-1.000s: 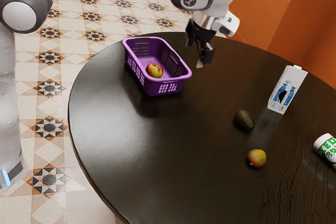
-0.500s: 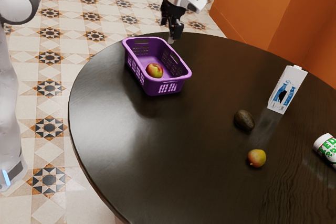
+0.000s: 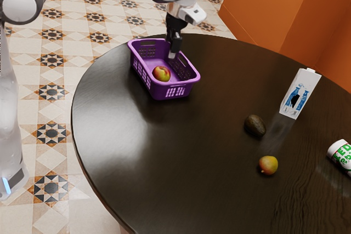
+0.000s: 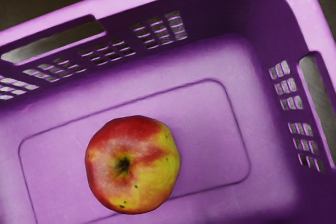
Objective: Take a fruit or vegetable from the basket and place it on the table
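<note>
The gripper (image 3: 173,54) hung over the basket (image 3: 195,79), near the apple (image 3: 161,73).
The apple sat on the basket's floor; whether the gripper was open or closed, I couldn't tell.

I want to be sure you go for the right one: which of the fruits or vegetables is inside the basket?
The red-and-yellow apple; the avocado and mango lie on the table.
</note>
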Tool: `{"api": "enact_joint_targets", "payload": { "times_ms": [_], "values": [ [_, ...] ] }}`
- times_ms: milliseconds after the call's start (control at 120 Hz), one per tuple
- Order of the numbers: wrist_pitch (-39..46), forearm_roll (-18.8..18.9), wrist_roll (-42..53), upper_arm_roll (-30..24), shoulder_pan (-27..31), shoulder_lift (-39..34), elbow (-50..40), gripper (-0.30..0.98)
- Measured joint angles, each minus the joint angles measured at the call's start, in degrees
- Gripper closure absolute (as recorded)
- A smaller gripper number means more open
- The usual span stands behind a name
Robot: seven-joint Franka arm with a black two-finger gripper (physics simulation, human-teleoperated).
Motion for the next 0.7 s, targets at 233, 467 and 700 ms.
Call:
{"api": "enact_joint_targets", "payload": {
  "times_ms": [233, 467, 700],
  "values": [
    [2.8, -3.2, 1.1, 0.1, 0.6, 3.0, -0.5, 0.0],
    [5.5, -5.8, 1.9, 0.1, 1.5, 4.5, -3.4, 0.0],
    [6.6, -5.9, 3.0, 1.2, 1.5, 4.7, -4.6, 0.0]
  ]
}}
